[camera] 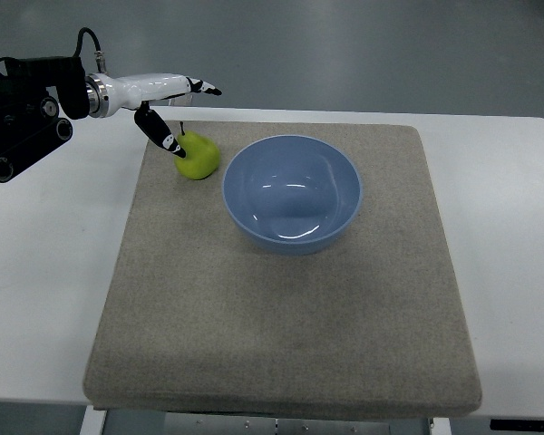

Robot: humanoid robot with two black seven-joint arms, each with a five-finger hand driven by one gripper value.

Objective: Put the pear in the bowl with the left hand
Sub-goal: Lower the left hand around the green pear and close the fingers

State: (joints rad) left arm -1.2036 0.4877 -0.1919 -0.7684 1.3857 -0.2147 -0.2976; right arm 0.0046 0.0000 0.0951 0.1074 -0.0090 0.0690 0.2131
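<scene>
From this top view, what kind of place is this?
Probably a robot lab test bench: a plain white table with a grey mat, one blue bowl, one pear, bare grey floor behind.

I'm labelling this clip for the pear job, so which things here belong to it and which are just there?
Belongs to the job:
- pear, on the mat beside the bowl
- blue bowl, nothing in it
- left hand, fingers spread at the pear, not yet closed on it

Just there:
- grey mat
- white table
</scene>
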